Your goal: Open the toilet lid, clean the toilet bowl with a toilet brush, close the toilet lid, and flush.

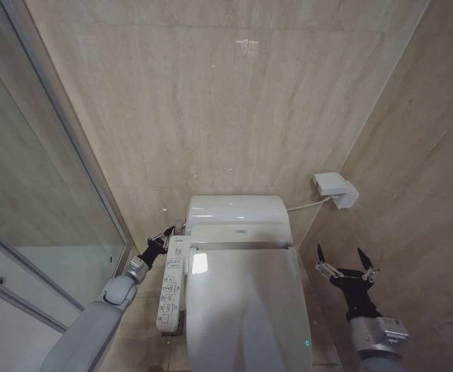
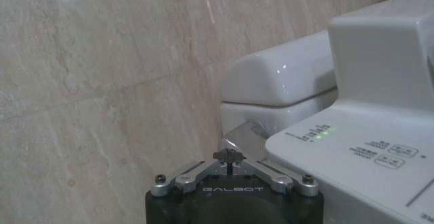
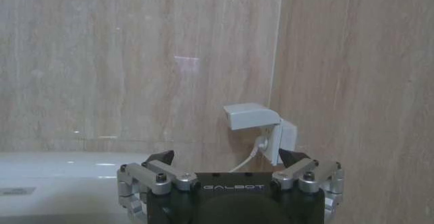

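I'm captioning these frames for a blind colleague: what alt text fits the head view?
A white toilet with its toilet lid closed stands against a beige tiled wall. The left hand, fingers shut, reaches the back corner by the long button panel; the right hand hovers open on the other side. A white wall socket box is above it.

A beige stone-tiled wall (image 1: pixel 234 101) is filling the background. A glass shower partition (image 1: pixel 32 201) is standing along the left side. A white covered socket box (image 1: pixel 335 189) is sitting on the corner wall, and a white cable (image 1: pixel 307 205) is running from it toward the white cistern (image 1: pixel 238 211).
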Controlling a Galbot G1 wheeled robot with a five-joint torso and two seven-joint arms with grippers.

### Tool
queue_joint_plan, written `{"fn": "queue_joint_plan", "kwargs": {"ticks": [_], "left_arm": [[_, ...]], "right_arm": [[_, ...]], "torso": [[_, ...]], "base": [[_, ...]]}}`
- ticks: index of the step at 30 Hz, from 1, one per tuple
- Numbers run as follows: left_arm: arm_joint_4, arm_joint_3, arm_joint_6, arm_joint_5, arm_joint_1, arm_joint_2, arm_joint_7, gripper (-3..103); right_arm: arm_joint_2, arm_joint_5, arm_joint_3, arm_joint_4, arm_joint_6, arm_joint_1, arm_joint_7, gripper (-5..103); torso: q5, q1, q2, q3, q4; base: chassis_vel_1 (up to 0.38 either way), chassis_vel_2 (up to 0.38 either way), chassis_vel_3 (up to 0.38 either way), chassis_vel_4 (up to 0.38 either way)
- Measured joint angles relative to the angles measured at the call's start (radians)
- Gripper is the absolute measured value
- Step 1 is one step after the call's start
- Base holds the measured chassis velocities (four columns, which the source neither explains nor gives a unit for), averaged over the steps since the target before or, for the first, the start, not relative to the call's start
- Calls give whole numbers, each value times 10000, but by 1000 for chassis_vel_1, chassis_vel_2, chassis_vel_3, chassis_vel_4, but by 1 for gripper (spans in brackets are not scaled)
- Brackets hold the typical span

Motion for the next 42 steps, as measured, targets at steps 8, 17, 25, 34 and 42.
{"fn": "queue_joint_plan", "kwargs": {"ticks": [8, 17, 25, 34, 42], "left_arm": [[125, 30, -37, 56, 12, -258, 7, 0], [359, 139, -85, 120, -132, -376, 54, 0], [453, 222, -41, 196, -238, -486, -31, 0], [-616, -359, 325, 378, 498, 129, -199, 0], [-1506, -757, 475, 658, 1211, 496, -191, 0]], "right_arm": [[0, 0, 0, 0, 0, 0, 0, 100], [0, 0, 0, 0, 0, 0, 0, 100], [-1, 0, 0, 0, 0, 0, 0, 100], [0, 0, 1, 0, 0, 0, -1, 100], [0, 0, 0, 0, 0, 0, -1, 100]], "torso": [[2, 0, 0, 0, 7], [0, 2, -2, 2, 3], [-5, 2, -2, 2, 4], [-10, 2, -2, 1, -15], [-7, 1, -1, 0, -5]], "base": [[0, 0, 0, 0], [0, 0, 0, 0], [0, 0, 0, 0], [0, 0, 0, 0], [0, 0, 0, 0]]}}
